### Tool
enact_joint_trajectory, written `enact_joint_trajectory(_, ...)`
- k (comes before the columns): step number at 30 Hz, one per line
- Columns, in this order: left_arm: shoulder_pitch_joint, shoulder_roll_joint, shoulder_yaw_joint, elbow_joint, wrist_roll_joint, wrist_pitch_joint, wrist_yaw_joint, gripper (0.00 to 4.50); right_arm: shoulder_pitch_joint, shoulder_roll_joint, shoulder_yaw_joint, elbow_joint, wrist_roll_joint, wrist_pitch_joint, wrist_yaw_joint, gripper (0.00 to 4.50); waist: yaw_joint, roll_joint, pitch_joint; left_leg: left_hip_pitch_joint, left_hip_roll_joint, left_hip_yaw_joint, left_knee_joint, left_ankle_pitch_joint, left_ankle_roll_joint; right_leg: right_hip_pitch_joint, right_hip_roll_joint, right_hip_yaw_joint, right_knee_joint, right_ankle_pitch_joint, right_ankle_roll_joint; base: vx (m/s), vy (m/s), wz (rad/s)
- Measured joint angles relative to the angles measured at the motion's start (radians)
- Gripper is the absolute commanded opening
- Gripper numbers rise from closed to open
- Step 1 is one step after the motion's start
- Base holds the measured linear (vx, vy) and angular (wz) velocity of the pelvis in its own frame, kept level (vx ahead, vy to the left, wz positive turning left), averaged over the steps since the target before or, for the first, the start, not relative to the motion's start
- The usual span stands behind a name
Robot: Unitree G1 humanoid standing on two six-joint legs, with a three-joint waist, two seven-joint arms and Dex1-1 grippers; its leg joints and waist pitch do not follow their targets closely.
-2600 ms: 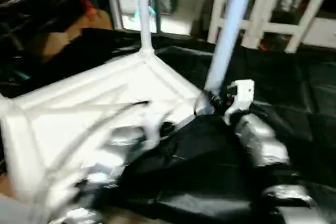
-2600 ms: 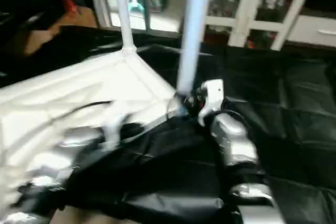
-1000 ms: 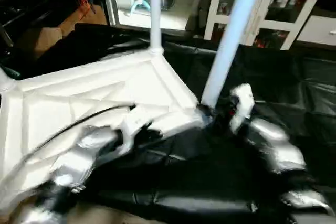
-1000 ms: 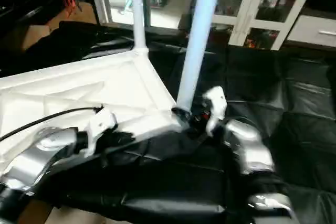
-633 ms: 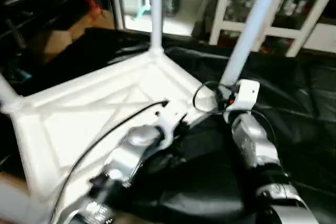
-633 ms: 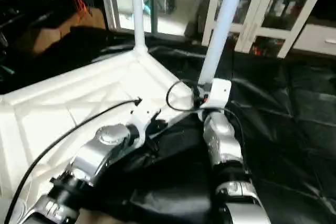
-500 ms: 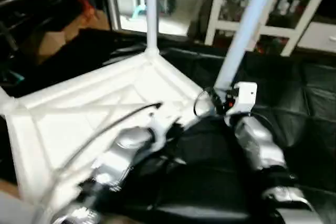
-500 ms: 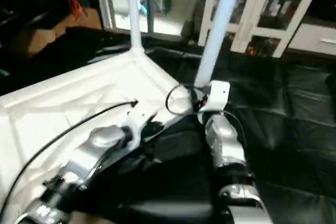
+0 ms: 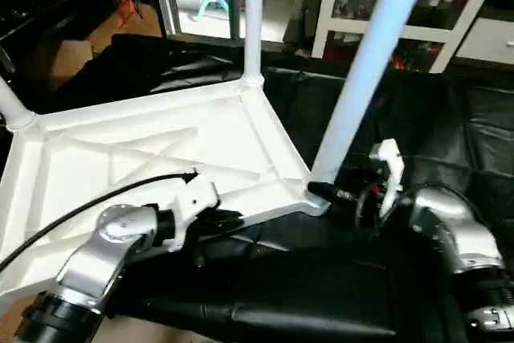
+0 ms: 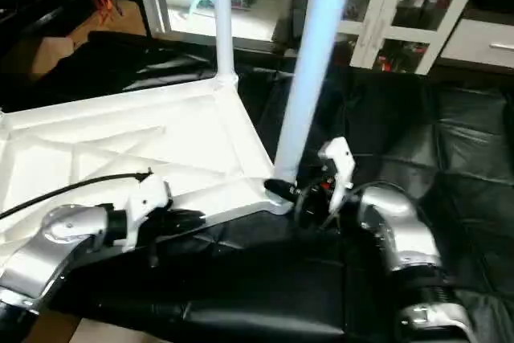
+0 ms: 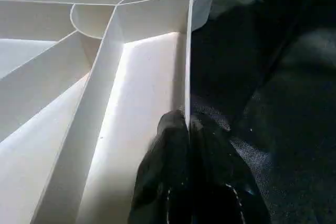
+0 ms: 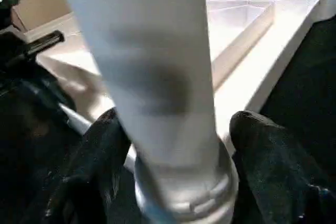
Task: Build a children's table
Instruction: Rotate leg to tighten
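The upturned tabletop [image 9: 152, 158] lies on the black sheet [image 9: 450, 134]; the left gripper [image 11: 187, 129] clamps its near rim. The right gripper [image 12: 173, 124] straddles the near corner leg [image 9: 361, 78] at its base, its jaws spread and not quite touching. Seating that leg well probably means holding the rim steady while twisting the leg into the socket [image 10: 277, 190].

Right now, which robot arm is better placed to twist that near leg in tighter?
Probably the right. Its gripper straddles the near leg at its base, while the left gripper is pinching the tabletop rim.

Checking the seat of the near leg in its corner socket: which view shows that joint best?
Right wrist view: the leg base meets the socket close up, between the right gripper fingers. Eye views show it small; left wrist view shows the socket at the frame edge.
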Motion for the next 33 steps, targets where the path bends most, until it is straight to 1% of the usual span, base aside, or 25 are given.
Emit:
enact_joint_trajectory(1,0.0,0.001,0.001,0.0,0.0,0.0,0.001,0.0,0.0,0.003,0.0,0.0,0.001,0.003,0.002,2.96,-0.001,0.0,0.001,0.001,0.001,0.001,0.0,0.0,0.0,0.0,0.0,0.0,0.0,0.0,0.0,0.0,0.0,0.0)
enact_joint_trajectory(4,0.0,0.001,0.001,0.0,-0.003,0.0,0.002,0.0,0.0,0.008,0.0,0.0,0.006,0.009,0.001,2.54,-0.002,0.0,0.002,0.001,0.001,0.002,0.0,0.0,-0.001,0.0,0.0,0.0,0.0,0.0,0.0,0.0,0.0,0.0)
enact_joint_trajectory(7,0.001,0.002,0.002,-0.001,-0.005,-0.001,-0.002,0.0,0.0,0.009,0.001,0.001,0.012,0.01,0.002,2.31,-0.002,0.0,0.002,0.001,0.001,0.002,0.001,0.0,0.0,0.0,0.0,0.001,0.0,0.0,0.0,0.0,0.0,0.0)
enact_joint_trajectory(10,0.001,0.002,0.002,0.0,-0.005,0.0,-0.001,0.0,0.0,0.009,0.002,0.001,0.012,0.008,0.002,2.2,-0.002,0.0,0.002,0.001,0.001,0.002,0.001,0.0,0.0,0.0,0.0,0.001,0.001,0.0,0.0,0.0,0.0,0.0)
enact_joint_trajectory(17,0.001,0.002,0.002,0.0,-0.005,0.0,0.0,0.0,0.0,0.009,0.002,0.001,0.011,0.007,0.001,2.12,-0.003,0.0,0.002,0.001,0.001,0.002,0.003,0.0,0.0,0.0,0.0,0.001,0.002,0.0,0.0,0.0,0.0,0.0)
enact_joint_trajectory(33,0.001,0.002,0.002,0.001,-0.005,0.0,0.0,0.0,0.0,0.009,0.004,0.001,0.011,0.007,0.0,2.12,-0.002,0.0,0.002,0.001,0.002,0.002,0.006,0.0,0.0,0.0,0.0,0.0,0.005,0.0,0.0,0.0,0.0,0.0)
